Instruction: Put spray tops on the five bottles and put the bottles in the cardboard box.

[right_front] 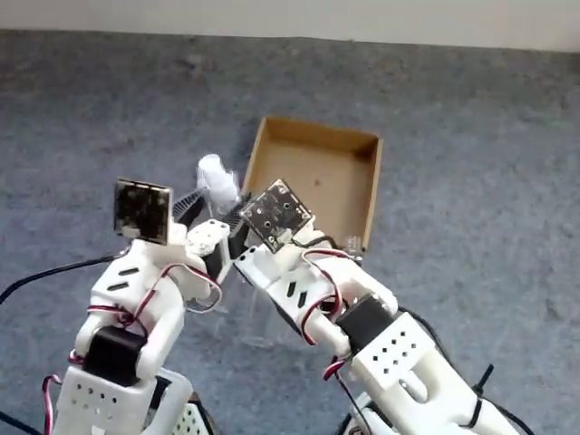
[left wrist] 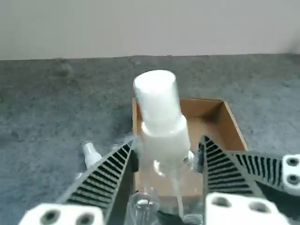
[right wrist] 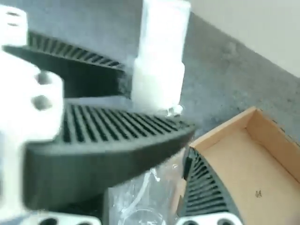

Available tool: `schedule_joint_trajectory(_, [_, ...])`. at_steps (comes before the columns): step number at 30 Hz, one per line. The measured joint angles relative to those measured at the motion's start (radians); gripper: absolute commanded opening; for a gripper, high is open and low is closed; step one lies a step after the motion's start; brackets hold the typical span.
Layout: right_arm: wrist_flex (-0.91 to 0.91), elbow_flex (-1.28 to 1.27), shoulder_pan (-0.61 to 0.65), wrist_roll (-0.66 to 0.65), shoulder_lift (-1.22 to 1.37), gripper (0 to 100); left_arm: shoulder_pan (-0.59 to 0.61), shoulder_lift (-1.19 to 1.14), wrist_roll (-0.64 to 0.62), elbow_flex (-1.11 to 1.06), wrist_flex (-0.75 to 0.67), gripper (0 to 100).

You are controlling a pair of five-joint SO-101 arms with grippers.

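Spray top [left wrist: 157,101] between the opening fingers of left gripper [left wrist: 166,145], clear bottle [right wrist: 136,201] squeezed by right gripper [right wrist: 190,140] (cardboard box [right_front: 313,136] showing brown floor).

cardboard box [right_front: 319,184] open, on grey carpet [right_front: 471,136] | white spray top [right_front: 215,176] just beside its wall

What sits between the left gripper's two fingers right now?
A white spray top, above a clear bottle, stands between the fingers of the left gripper, as the left wrist view shows; the cardboard box lies beyond it.
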State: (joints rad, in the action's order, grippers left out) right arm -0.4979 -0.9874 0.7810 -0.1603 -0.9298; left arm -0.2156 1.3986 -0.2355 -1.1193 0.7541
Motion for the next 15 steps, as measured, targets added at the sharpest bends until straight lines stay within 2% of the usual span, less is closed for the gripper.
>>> schedule_joint_trajectory(5, [0.0, 0.025, -0.11, -0.002, 0.003, 0.3, 0.058, 0.077, 0.0, 0.018, 0.064, 19])
schedule_joint_trajectory(8, [0.0, 0.124, -0.173, -0.002, 0.06, 0.3, 0.087, 0.161, 0.005, 0.014, 0.084, 19])
schedule_joint_trajectory(12, [-0.009, 0.318, -0.216, -0.002, 0.241, 0.3, 0.098, 0.212, 0.132, -0.043, 0.087, 19])
schedule_joint_trajectory(15, [-0.08, 0.496, -0.221, 0.043, 0.399, 0.3, 0.094, 0.187, 0.164, -0.069, 0.081, 23])
